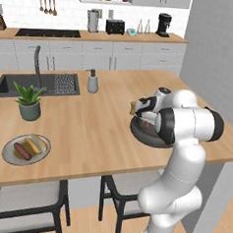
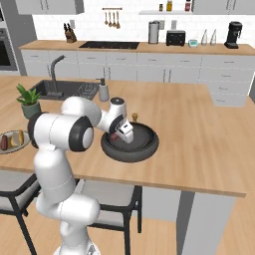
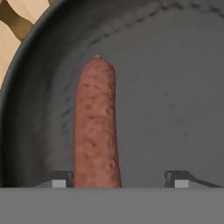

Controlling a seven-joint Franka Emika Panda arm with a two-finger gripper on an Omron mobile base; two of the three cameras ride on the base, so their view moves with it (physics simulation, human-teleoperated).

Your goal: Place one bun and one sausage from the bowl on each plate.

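Reddish-brown sausage (image 3: 96, 127) is seen in the dark bowl (image 3: 175, 65) | gripper (image 3: 118, 177) is parted around it, grip unconfirmed | one plate (image 1: 8, 155) is served with bun (image 1: 36, 143) and sausage; second serving is outstanding.

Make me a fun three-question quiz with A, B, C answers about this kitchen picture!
1. Where is the reddish-brown sausage under the pincer?
A. in the dark round bowl
B. in the sink
C. on a chair

2. What lies on the beige plate?
A. nothing
B. one bun and one sausage
C. three buns

3. How do the pincer's tips stand?
A. squeezed together
B. apart, either side of the sausage's end
C. holding a plant

Answers: 1 A, dark bowl wall surrounds it. 2 B, both lie side by side. 3 B, a gap shows beside the sausage.
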